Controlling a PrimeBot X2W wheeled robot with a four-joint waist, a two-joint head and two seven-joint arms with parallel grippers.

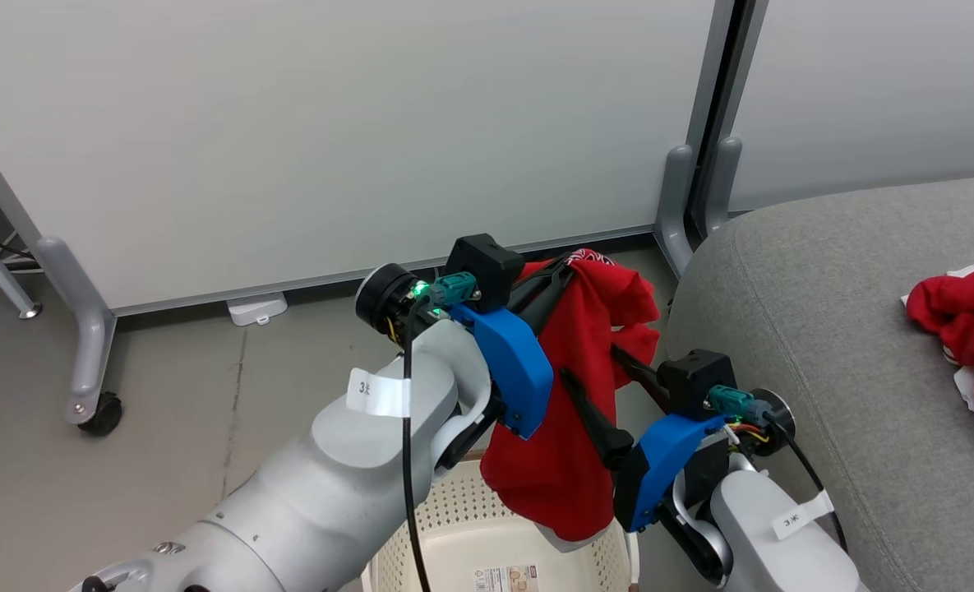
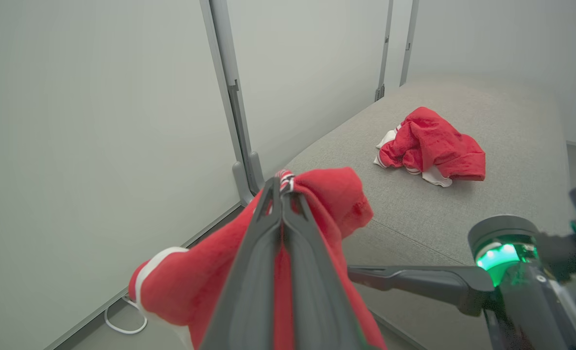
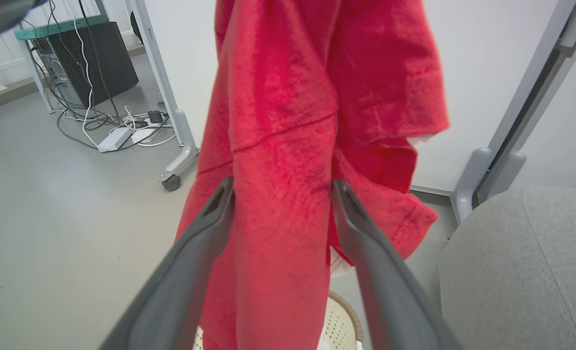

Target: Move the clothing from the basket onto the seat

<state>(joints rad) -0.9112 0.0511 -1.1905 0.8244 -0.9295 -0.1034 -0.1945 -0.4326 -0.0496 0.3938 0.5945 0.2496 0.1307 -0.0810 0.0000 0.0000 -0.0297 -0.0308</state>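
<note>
Clothing, a bright red soft garment [image 1: 569, 444], hangs down from my clamped left gripper [image 1: 570, 267], between my wide-open right gripper's [image 3: 280, 189] jaws.

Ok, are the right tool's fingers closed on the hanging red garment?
No, the right tool stands open, its fingers spread either side of the hanging red garment.

— What's the left gripper [image 2: 283, 188] doing?
— Its fingers are pressed together at centre frame, pinching the striped trim of a red garment [image 2: 339, 201] that drapes toward the lower left.
— And the seat [image 2: 462, 214]?
— It's in the right half, with another garment [image 2: 431, 146] crumpled on it at upper right. The right gripper [image 2: 360, 273] pokes in from the lower right.
</note>
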